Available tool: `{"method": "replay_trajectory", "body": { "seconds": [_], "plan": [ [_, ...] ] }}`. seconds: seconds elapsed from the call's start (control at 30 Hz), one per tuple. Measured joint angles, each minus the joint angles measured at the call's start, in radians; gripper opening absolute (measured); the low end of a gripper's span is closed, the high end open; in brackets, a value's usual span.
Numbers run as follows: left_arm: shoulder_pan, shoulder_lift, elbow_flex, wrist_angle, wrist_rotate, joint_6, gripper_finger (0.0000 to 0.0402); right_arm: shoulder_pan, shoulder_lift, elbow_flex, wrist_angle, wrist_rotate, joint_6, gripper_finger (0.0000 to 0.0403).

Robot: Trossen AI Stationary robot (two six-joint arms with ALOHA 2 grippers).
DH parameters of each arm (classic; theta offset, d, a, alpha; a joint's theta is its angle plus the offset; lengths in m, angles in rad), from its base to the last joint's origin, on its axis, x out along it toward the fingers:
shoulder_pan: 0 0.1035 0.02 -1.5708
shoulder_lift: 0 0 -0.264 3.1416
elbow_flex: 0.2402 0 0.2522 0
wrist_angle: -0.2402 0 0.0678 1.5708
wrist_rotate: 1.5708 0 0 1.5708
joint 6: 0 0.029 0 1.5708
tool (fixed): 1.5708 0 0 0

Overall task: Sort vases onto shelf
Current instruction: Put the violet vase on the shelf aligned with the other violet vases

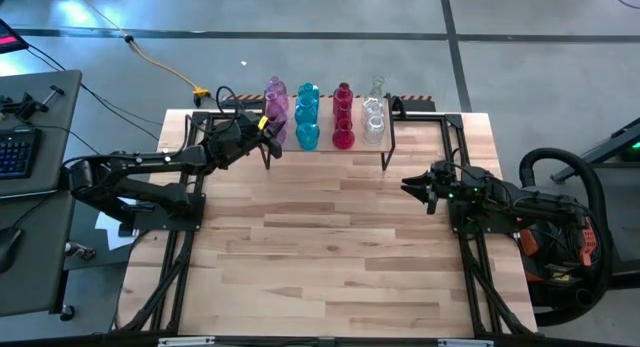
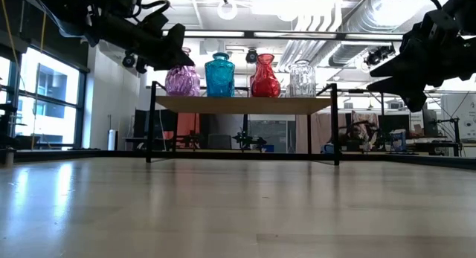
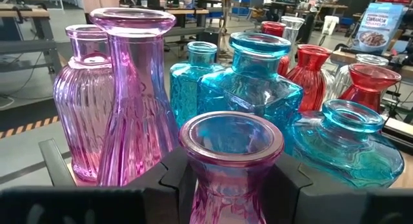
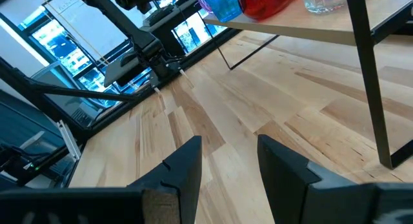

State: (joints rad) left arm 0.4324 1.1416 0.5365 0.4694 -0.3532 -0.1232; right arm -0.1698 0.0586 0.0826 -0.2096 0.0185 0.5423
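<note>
**Ana:** At the shelf's [image 1: 400, 137] left end, the left claw [image 3: 232, 179] is pinching a pink vase [image 3: 231, 153] by the neck, one finger on each side. It sits just in front of the two other pink vases [image 3: 113, 95].

**Ben:** So which step is this?

**Ana:** I'd call it the placing of the last pink one. The teal vases [image 3: 258, 88], red vases [image 3: 322, 72] and clear vases [image 1: 374, 117] stand in their own rows on the shelf, and I see no vase left on the tabletop [image 1: 330, 247].

**Ben:** And next?

**Ana:** Probably settle it down, spread the fingers, and back straight out. The glass is packed close, so a sideways swing could knock a neighbour.

**Ben:** The right arm?

**Ana:** Waiting off the shelf's right end. The right claw [image 4: 226, 166] hangs above bare wood, fingers apart, holding nothing.

**Ben:** Any writing?

**Ana:** A printed food bag in the room behind has lettering on it, in part "CINNAMON". No labels on the vases.
</note>
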Motion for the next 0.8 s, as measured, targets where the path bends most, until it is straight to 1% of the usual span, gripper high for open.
{"method": "replay_trajectory", "body": {
  "seconds": [0.33,0.6,0.8],
  "plan": [
    [0.0,0.0,0.0,-0.001,-0.012,-0.026,0.012,0.0,0.0,0.0,0.0,0.0,0.0,0.0132],
    [0.0,0.002,0.0,-0.011,-0.01,-0.03,0.0161,0.0,0.0,0.0,0.0,0.0,0.0,0.0132],
    [0.0,0.002,0.0,-0.005,-0.01,-0.041,0.0179,0.0,0.0,0.0,0.0,0.0,0.0,0.0132]
  ]
}}
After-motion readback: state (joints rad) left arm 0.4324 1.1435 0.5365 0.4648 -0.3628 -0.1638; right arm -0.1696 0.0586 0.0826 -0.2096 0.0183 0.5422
